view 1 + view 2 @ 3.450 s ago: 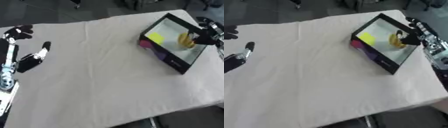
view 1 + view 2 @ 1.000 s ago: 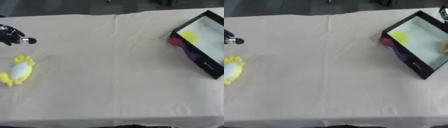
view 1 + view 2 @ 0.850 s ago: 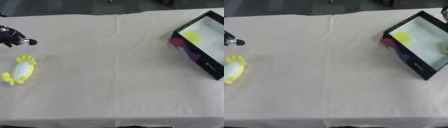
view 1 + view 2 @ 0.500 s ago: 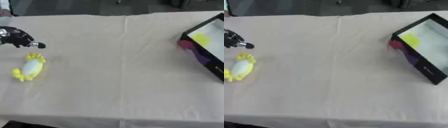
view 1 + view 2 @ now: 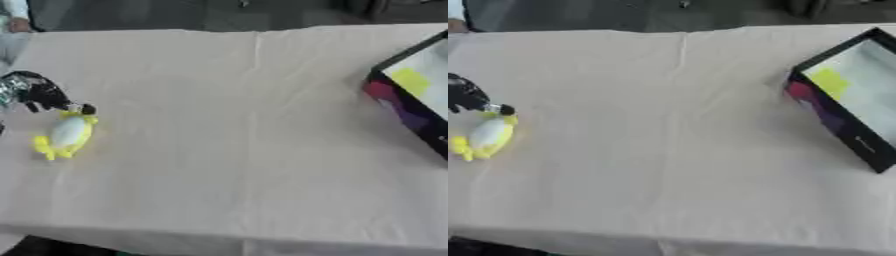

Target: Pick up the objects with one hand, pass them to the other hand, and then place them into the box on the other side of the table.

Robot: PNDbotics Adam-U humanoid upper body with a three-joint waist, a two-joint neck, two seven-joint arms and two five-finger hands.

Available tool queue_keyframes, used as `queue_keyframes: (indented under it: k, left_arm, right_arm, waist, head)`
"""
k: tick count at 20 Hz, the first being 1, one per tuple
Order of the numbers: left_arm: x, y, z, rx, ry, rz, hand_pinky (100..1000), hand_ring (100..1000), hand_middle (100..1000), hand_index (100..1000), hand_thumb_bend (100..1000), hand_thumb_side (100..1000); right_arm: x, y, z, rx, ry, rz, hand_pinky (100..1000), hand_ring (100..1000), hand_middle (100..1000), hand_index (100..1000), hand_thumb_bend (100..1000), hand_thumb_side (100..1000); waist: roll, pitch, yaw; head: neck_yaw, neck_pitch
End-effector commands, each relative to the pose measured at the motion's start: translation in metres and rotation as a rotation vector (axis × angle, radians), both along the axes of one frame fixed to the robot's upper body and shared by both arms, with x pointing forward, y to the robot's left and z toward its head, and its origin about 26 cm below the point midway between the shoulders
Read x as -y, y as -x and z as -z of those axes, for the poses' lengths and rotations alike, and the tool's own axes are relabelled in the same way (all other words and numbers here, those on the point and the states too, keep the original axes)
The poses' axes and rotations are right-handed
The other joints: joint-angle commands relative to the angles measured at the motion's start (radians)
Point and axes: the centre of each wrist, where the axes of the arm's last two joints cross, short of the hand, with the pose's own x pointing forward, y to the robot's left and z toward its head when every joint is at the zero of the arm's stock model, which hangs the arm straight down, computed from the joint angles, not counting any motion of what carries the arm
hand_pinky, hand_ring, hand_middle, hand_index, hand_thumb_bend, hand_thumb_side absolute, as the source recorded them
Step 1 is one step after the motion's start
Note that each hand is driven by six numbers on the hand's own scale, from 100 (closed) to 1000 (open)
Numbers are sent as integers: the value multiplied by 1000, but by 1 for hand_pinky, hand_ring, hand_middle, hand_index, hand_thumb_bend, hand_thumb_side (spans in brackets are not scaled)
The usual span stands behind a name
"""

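Observation:
A yellow toy with a white middle lies on the cloth at the table's left side. My left hand comes in from the left edge, and its dark fingertips sit right at the toy's upper end. Whether they touch it or curl is blurred. The black box stands tilted at the right edge, with a pale inside, a yellow patch and a pink-purple side. My right hand shows in neither view.
A beige cloth with a centre crease covers the table. The front edge runs along the bottom of the views. A dark floor lies beyond the far edge.
The camera has swung left, so the box slid toward the right edge. My left hand has moved down to the toy's upper end.

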Motion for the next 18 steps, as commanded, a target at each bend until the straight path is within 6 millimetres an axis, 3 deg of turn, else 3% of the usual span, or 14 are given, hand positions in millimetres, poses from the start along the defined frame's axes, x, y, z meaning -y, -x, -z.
queue_keyframes:
  k: [1, 11, 18]
  left_arm:
    - [-1, -4, -7, 11, -42, 12, 799, 794, 720, 788, 812, 550]
    - [-5, -2, -18, -18, -69, 93, 813, 807, 734, 802, 826, 546]
    - [-3, 0, -14, -74, -100, 116, 811, 812, 737, 798, 765, 355]
  right_arm:
    - [4, 1, -9, 11, 31, 9, 1000, 1000, 1000, 1000, 100, 571]
    - [8, 4, -1, -19, 53, 27, 1000, 1000, 1000, 1000, 100, 578]
    - [9, 5, 3, -30, 49, 29, 1000, 1000, 1000, 1000, 100, 590]
  waist:
    - [-2, -26, -1]
    - [11, -29, 6]
    - [16, -32, 10]
  head:
    - [4, 7]
    - [3, 7]
    - [3, 7]
